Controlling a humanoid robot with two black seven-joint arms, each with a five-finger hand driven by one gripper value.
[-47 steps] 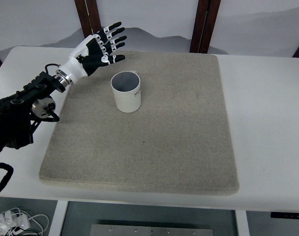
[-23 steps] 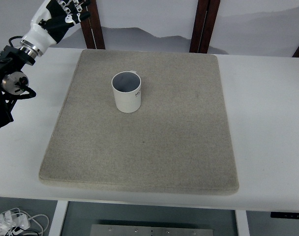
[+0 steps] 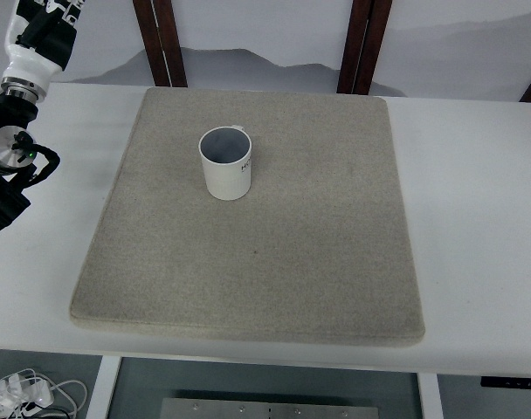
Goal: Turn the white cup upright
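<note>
White cup (image 3: pixel 225 163): stands upright, mouth open to the camera, grey interior visible, dark lettering on its side facing about 3 o'clock. It sits on the mat at roughly 11 o'clock from the mat's middle, clear of every edge.

Mat (image 3: pixel 257 262): beige-grey, felt-like, rectangular, lying flat on the table, filling most of its middle.

Table (image 3: pixel 475 227): white top, bare margins at 3 and 9 o'clock of the mat.

Left hand (image 3: pixel 40 30): at the far 10 o'clock corner of the view, raised above the table's back edge, largely cut by the frame; whether its fingers are spread or curled cannot be told. Well apart from the cup, touching nothing visible.

Left arm (image 3: pixel 10 157): black-jointed, along the 9 o'clock edge.
</note>
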